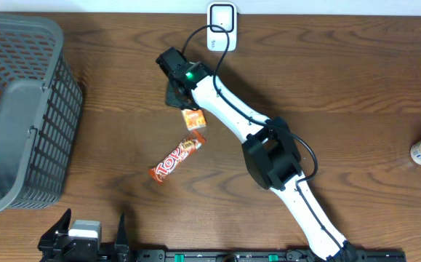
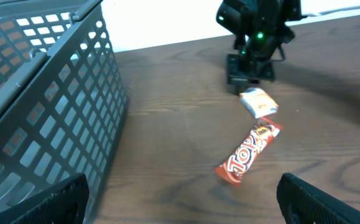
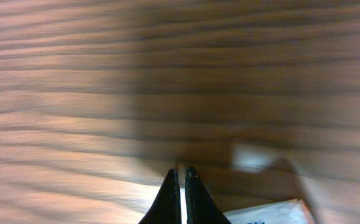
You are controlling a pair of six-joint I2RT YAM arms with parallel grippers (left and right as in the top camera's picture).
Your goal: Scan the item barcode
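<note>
**Right tool (image 1: pixel 177 93) pressed together, tips low over the table (image 1: pixel 326 87), with the small packet (image 1: pixel 192 118) pinched between them.**

The orange-and-white packet is held in the closed tips, and one corner of it shows at the edge of the right wrist view. The longer candy bar (image 1: pixel 177 160) lies beyond the packet, farther from the tool. Either could be the item to scan, but the packet is the nearer one. It looks light, thin and crinkly, with a glossy wrapper that would likely slide on the wood and buckle under a hard squeeze. A gentle pinch across its short edges, clear of wherever the barcode is printed, seems best, and the fingers already grip it. The left tool (image 1: pixel 94 227) stands spread wide and empty, well apart from both items.
</note>
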